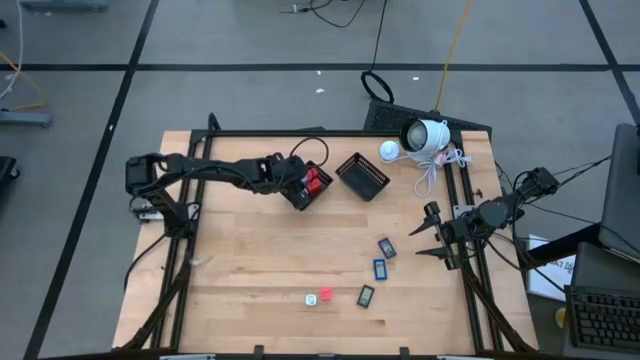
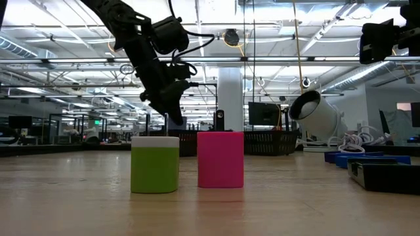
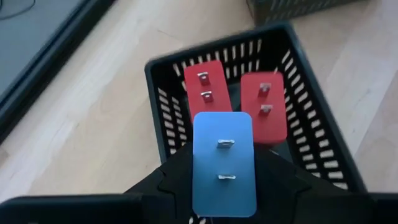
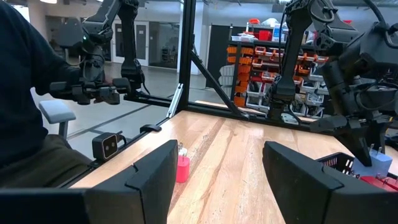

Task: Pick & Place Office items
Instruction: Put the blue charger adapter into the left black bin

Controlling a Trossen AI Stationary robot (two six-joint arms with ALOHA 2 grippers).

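Note:
In the left wrist view my left gripper (image 3: 224, 171) is shut on a pale blue block (image 3: 224, 155) with two metal prongs on its face. It hovers over a black mesh basket (image 3: 311, 143) that holds two red blocks (image 3: 208, 87) (image 3: 264, 106). From above, that basket (image 1: 300, 195) sits left of the table's middle. Three dark blue-faced rectangles (image 1: 386, 247) (image 1: 379, 268) (image 1: 365, 295), a red block (image 1: 325, 296) and a small white bit (image 1: 310, 298) lie flat near the near edge. My right gripper (image 1: 432, 232) waits open at the table's right edge. My left gripper pinches the pale blue block between its two fingers (image 3: 168, 183), which sit on the block's two long sides near its lower end (image 3: 202, 190). The fingers come from above, pointing down. The block (image 4: 378, 158) is lifted clear, just above the basket's open top.
A second black mesh basket (image 1: 362, 177) stands right of the first. A white round camera (image 1: 425, 135) and white cables (image 1: 440, 165) sit at the far right corner. In the low view a green-and-white block (image 2: 155, 164) and a pink block (image 2: 220, 159) stand close. A person's dark sleeve (image 4: 25, 93) shows beside the table.

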